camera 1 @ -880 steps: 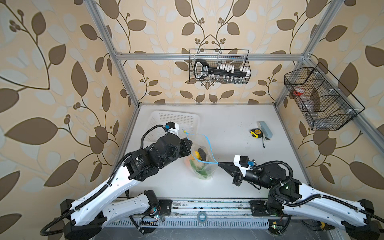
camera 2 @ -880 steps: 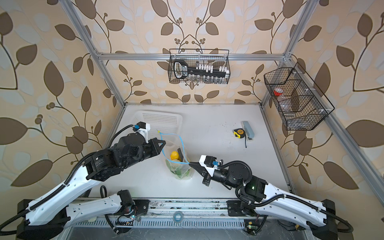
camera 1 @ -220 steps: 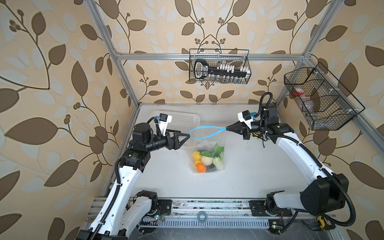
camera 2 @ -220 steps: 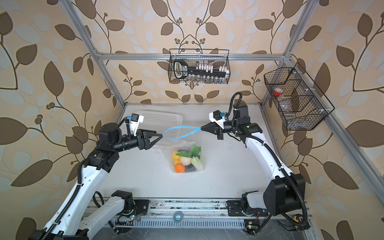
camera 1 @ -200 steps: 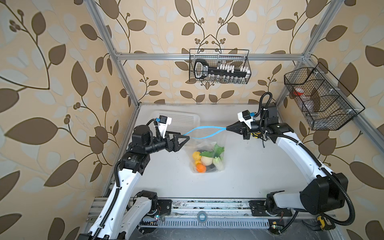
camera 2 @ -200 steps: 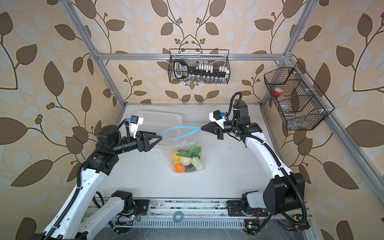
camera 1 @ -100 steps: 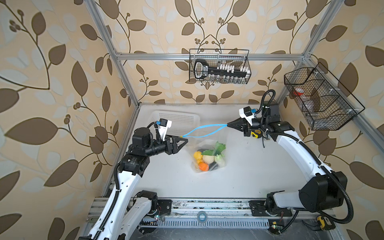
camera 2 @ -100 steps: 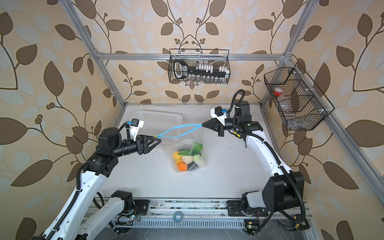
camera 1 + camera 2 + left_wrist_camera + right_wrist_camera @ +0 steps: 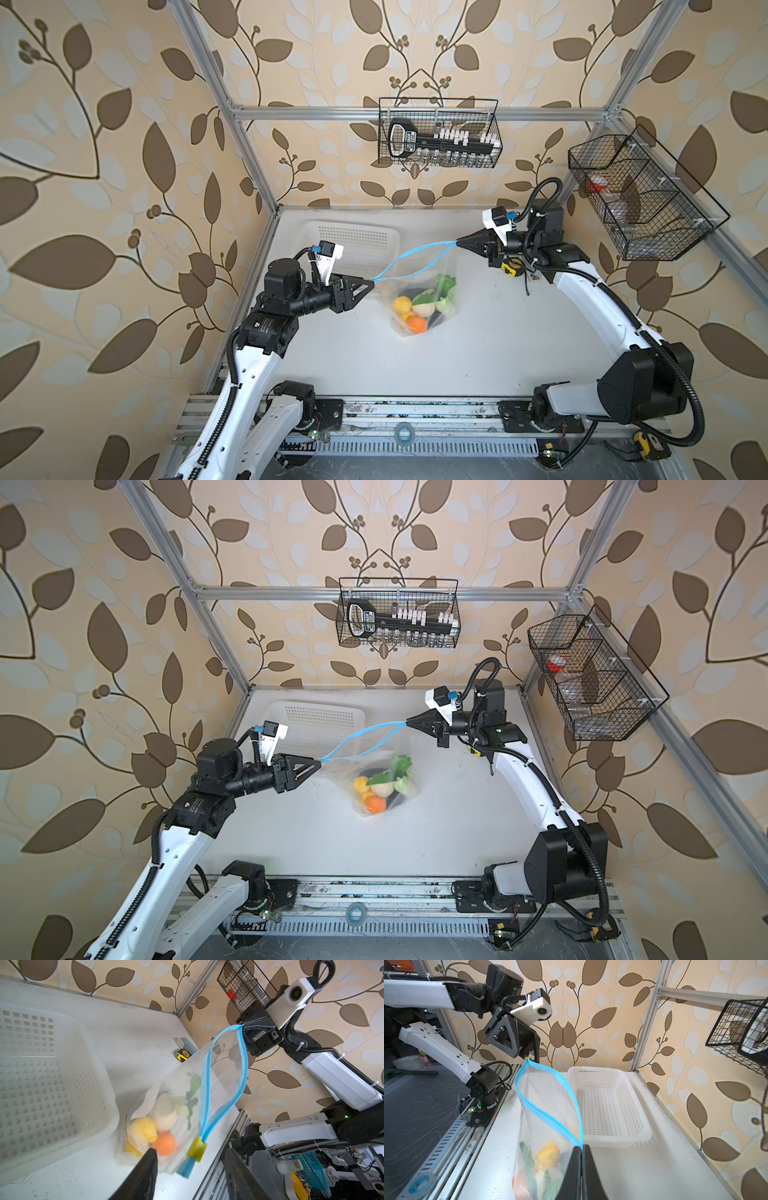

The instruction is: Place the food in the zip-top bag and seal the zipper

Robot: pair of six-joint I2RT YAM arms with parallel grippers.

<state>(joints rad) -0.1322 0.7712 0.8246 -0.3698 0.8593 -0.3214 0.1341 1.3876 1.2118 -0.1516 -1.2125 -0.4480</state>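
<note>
The yellow slider [image 9: 197, 1147] sits between the half-spread jaws of the left gripper [image 9: 370, 282], the zipper [image 9: 204, 1101] running lengthwise from it to the right gripper [image 9: 459, 241], clamped on its far end.

Bystanders around the tabletop
In a top view we see a white perforated basket [image 9: 350, 227] left of centre, a yellow tape measure [image 9: 512, 266] right of centre, a black wire basket [image 9: 436, 100] at top centre, a second wire basket [image 9: 665, 241] at the right edge, and leaf-patterned wallpaper [image 9: 124, 166] behind.
</note>
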